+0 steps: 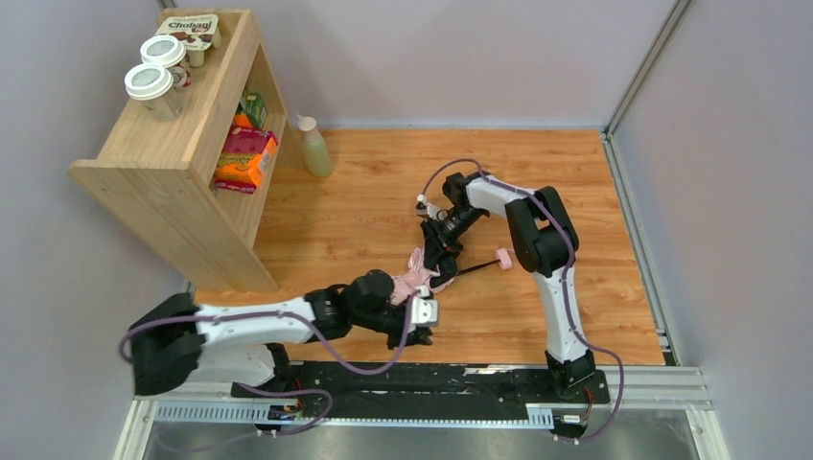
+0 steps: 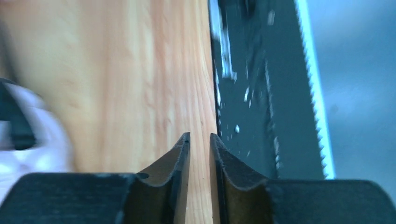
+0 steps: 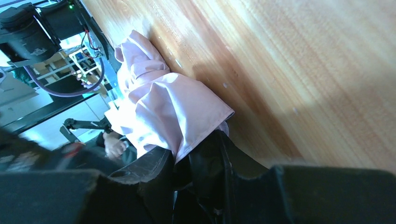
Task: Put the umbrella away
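The umbrella (image 1: 414, 275) lies near the middle of the wooden table, its pale pink canopy bunched up. Its thin black shaft (image 1: 475, 268) runs right to a small pink handle (image 1: 503, 259). My right gripper (image 1: 439, 251) comes down on the canopy's right end. In the right wrist view the pink fabric (image 3: 168, 107) is pinched between the fingers of that gripper (image 3: 187, 156). My left gripper (image 1: 414, 335) sits just in front of the canopy, apart from it. In the left wrist view, that gripper (image 2: 200, 137) shows a narrow gap with only bare wood between the fingers.
A wooden shelf unit (image 1: 182, 144) stands at the back left, with paper cups (image 1: 153, 81) and a yogurt pack (image 1: 199, 29) on top and boxes (image 1: 244, 158) inside. A pale green bottle (image 1: 314, 149) stands beside it. A black rail (image 2: 261, 93) borders the near table edge.
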Robot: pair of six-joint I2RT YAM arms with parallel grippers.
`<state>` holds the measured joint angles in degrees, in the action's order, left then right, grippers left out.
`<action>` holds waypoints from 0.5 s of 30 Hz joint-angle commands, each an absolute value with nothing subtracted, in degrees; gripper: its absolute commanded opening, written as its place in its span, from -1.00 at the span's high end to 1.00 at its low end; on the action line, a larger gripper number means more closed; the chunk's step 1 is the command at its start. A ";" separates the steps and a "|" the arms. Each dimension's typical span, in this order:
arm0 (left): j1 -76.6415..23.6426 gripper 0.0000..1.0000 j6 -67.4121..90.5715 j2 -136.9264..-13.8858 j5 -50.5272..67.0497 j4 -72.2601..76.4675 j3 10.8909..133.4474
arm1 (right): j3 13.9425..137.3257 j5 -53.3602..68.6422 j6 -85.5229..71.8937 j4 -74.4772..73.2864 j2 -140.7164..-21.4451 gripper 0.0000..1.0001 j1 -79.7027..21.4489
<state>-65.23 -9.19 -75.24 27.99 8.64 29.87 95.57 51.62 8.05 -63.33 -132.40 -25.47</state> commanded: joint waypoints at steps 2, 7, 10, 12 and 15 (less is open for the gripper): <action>-62.24 0.28 1.48 -48.98 20.76 3.08 34.44 | 89.58 38.59 4.76 -46.70 -126.14 1.00 -25.84; -59.16 0.13 8.76 -42.98 3.99 -17.99 43.84 | 77.54 40.16 0.71 -30.09 -115.51 1.00 -27.07; -57.13 0.12 14.22 -43.77 -6.37 -27.39 49.03 | 74.45 40.51 0.26 -26.12 -111.63 1.00 -27.60; -55.99 0.07 20.46 -43.68 -11.66 -28.82 48.44 | 71.21 39.21 -3.15 -22.09 -108.39 1.00 -28.47; -54.41 -0.04 33.16 -41.93 -18.53 -28.56 43.96 | 64.27 42.01 -6.84 -10.67 -101.01 1.00 -29.88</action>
<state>-56.34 15.38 -42.59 -4.01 -19.25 47.77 70.76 45.34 -1.50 -29.06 -109.67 -28.32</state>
